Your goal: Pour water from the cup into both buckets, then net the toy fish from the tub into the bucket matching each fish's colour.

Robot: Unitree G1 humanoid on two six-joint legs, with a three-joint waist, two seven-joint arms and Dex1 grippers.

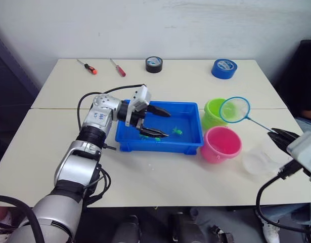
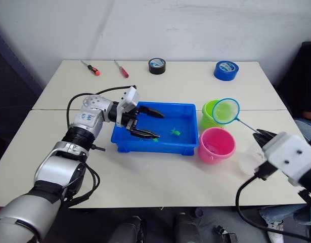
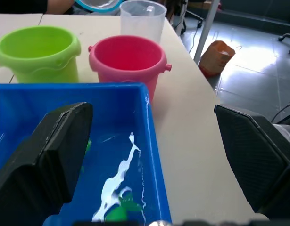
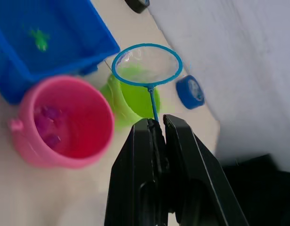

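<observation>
Right tool (image 4: 155,129): pinches the net (image 1: 234,110) handle; hoop above green bucket (image 1: 213,112), right-centre.
Left tool (image 1: 156,123): spread, over the tub (image 1: 193,144), centre.
Progress: I judge pink fish (image 4: 46,123) bucketed; green fish (image 1: 177,131) left.

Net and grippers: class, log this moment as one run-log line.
right gripper shut on net handle | net above green bucket | left gripper open over tub | green fish in tub

buckets 2 (image 1: 214,114) (image 1: 221,144) | tub 1 (image 1: 160,144) | net 1 (image 1: 234,110) | cup 1 (image 1: 259,161) | tape rolls 2 (image 1: 153,64) (image 1: 224,68) | screwdrivers 2 (image 1: 88,67) (image 1: 118,68)
</observation>
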